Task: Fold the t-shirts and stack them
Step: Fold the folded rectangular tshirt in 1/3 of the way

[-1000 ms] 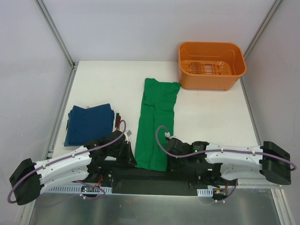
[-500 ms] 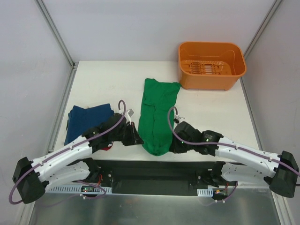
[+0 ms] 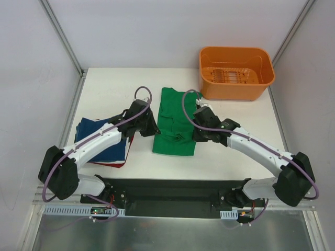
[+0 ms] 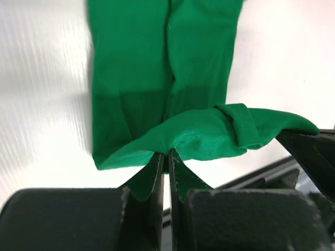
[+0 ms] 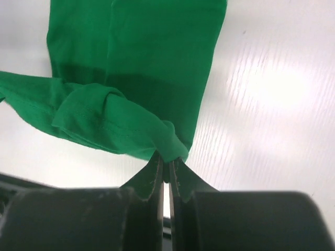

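Green tee (image 3: 175, 117): sits mid-table (image 3: 235, 130) as a long strip that is already doubled lengthwise. The far end lies flat, pointing at the far edge. The near end is raised and turned back over the rest.
Left gripper (image 4: 166, 154): jaws pressed together on the left corner of the raised hem, with cloth pinched between them.
Right gripper (image 5: 166, 157): jaws likewise pressed together, pinching the hem's right corner.
Hem between them: it hangs in a shallow sag rather than taut, with a rolled bunch of cloth towards the right gripper's side.
Navy tee (image 3: 99, 138): folded flat by the table's left edge, partly under the left arm.
Red tee (image 3: 112, 164): only an edge shows, peeking out under the navy one on the near side. Whether anything else lies in that pile I cannot tell.
Basket (image 3: 235, 49): stands at the far right corner, right beside the green tee's far end.
Done, as I judge it: a stack is started on the left, and the green tee has its lengthwise fold.
In hand: the crosswise fold, near end over far end, about halfway across.
Left to do: lay the hem down square, let go, perhaps smooth the bunching, then move the green tee onto the pile by the left edge.
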You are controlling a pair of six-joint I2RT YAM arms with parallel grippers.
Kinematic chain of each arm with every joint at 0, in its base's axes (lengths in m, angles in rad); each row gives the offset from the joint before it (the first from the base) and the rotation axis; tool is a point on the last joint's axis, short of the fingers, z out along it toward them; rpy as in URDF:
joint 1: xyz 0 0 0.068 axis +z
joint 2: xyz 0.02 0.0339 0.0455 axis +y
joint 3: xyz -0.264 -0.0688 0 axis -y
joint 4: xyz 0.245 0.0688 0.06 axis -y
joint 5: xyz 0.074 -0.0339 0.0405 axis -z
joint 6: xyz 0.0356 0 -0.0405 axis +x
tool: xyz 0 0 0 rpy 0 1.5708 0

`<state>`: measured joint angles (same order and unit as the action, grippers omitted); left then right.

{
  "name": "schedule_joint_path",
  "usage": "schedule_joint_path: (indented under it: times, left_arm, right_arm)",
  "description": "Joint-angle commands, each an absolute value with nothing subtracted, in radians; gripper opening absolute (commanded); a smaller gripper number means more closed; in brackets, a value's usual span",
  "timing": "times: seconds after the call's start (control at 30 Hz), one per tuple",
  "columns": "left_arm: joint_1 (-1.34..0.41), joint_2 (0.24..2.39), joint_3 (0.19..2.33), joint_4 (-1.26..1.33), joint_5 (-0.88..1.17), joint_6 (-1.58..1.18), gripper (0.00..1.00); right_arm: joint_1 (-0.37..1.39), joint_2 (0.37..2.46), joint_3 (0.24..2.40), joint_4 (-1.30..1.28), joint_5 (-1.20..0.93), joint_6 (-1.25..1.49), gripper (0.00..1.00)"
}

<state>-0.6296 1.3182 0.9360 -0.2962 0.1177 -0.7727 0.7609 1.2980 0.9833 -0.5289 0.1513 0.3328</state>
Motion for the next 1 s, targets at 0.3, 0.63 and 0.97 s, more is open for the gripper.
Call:
schedule_joint_path:
  times: [0.3,0.63,0.97]
  left_arm:
    - [-0.509,1.640,1.175,-0.296,0.175,-0.640,0.00]
    - [-0.474,1.782,1.272,-0.296,0.239,-0.597,0.36]
    - [-0.480,1.560,1.068,-0.276,0.279,-0.669,0.99]
  right_arm:
    - [0.640,1.575,1.181,-0.479,0.174,0.252,0.03]
    - [0.551,1.712,1.239,-0.451,0.098,0.244,0.33]
    - [0.604,1.531,1.115,-0.445,0.089,0.253,0.97]
